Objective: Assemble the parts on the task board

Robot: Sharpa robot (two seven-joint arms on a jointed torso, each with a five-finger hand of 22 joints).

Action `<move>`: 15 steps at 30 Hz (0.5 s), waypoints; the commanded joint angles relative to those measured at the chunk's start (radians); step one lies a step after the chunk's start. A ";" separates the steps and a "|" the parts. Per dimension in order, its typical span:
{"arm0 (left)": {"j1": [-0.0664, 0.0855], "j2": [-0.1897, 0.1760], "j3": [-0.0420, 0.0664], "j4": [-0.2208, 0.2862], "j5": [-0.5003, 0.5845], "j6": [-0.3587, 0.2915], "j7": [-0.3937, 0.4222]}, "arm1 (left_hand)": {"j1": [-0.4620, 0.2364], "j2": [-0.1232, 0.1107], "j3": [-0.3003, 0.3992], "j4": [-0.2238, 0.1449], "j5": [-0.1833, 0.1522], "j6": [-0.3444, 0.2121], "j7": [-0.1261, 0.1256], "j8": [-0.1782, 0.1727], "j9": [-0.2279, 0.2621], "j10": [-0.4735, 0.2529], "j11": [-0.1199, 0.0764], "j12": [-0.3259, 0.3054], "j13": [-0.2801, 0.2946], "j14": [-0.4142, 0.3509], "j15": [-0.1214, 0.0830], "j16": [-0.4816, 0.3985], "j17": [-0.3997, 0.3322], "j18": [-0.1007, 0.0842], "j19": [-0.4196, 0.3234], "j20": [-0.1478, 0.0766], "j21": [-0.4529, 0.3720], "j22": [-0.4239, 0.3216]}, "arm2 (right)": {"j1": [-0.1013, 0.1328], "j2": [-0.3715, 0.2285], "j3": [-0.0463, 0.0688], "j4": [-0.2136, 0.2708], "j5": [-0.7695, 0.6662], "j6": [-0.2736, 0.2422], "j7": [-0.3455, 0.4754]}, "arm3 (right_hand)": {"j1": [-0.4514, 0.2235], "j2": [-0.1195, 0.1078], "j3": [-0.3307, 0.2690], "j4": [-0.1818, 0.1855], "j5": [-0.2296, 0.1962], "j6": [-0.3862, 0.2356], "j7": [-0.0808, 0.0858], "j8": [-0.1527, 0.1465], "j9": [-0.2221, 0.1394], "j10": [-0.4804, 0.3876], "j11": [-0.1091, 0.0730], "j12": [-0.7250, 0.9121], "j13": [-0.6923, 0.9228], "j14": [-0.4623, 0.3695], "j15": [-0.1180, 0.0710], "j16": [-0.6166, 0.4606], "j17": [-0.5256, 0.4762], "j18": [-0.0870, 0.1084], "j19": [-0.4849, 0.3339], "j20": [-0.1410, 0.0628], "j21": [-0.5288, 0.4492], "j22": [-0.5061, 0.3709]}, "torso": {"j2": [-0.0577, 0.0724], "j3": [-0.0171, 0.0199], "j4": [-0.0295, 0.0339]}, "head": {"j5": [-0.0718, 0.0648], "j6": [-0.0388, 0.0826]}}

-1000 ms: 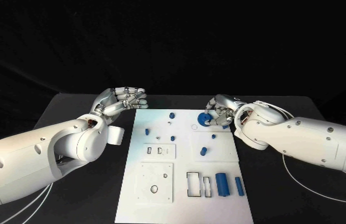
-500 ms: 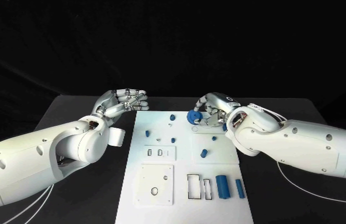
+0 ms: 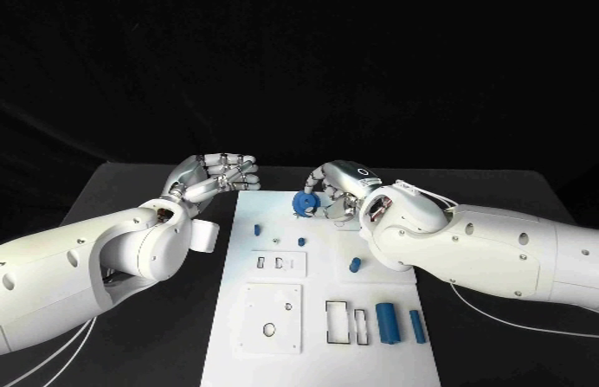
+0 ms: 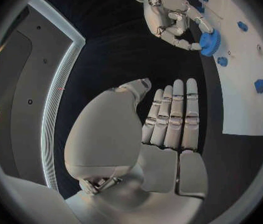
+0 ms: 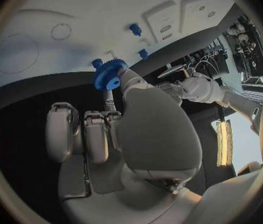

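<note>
While two blue bars lie at near end of task board, things change farther up. Right hand pinches blue gear, now lifted and carried left across far end. Gear probably heads for peg there. Left hand stays part open, holding nothing, just beside far left corner.

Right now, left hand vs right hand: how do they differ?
The right hand pinches a blue gear; the left hand holds nothing, its fingers nearly straight. The right hand is over the far end of the board; the left hand sits just off the board's far left corner, over the black table. Both are silver, on white arms.
</note>
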 commanded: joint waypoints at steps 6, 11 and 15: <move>0.001 0.003 0.001 0.004 0.002 0.019 0.005 | -0.010 0.002 0.001 -0.003 -0.006 -0.003 -0.001 -0.004 0.000 0.001 0.006 -0.004 0.001 -0.001 0.008 -0.005 0.001 0.011 -0.005 0.003 0.001 -0.001 | -0.019 0.049 -0.001 -0.036 -0.030 0.013 -0.012 | -0.002 0.006 0.004 -0.001 0.007 0.016 -0.009 0.005 0.001 0.068 -0.008 0.006 0.203 0.085 -0.008 0.004 0.173 -0.013 0.003 0.000 0.005 0.064 | 0.002 0.0008 -0.0025 | 0.007 -0.005; 0.001 0.004 0.001 0.005 0.002 0.020 0.005 | -0.010 0.002 0.001 -0.003 -0.006 -0.003 -0.001 -0.004 0.000 0.001 0.006 -0.004 0.001 -0.001 0.008 -0.005 0.001 0.011 -0.005 0.003 0.001 -0.001 | -0.029 0.069 -0.003 -0.057 -0.025 0.025 -0.011 | -0.003 0.007 0.007 -0.001 0.007 0.016 -0.009 0.004 0.000 0.068 -0.008 0.006 0.203 0.085 -0.008 0.003 0.170 -0.013 0.003 -0.001 0.005 0.065 | 0.001 0.0009 -0.0012 | 0.008 -0.010; 0.001 0.003 0.001 0.006 0.002 0.019 0.005 | -0.010 0.002 0.001 -0.003 -0.006 -0.003 -0.001 -0.004 0.000 0.001 0.006 -0.004 0.001 -0.001 0.008 -0.005 0.001 0.011 -0.005 0.003 0.001 -0.001 | -0.033 0.078 -0.004 -0.069 -0.023 0.032 -0.011 | -0.005 0.007 0.009 -0.001 0.006 0.015 -0.009 0.003 0.000 0.067 -0.008 0.006 0.203 0.085 -0.008 0.003 0.170 -0.012 0.002 -0.001 0.003 0.063 | 0.001 0.0010 -0.0015 | 0.011 -0.011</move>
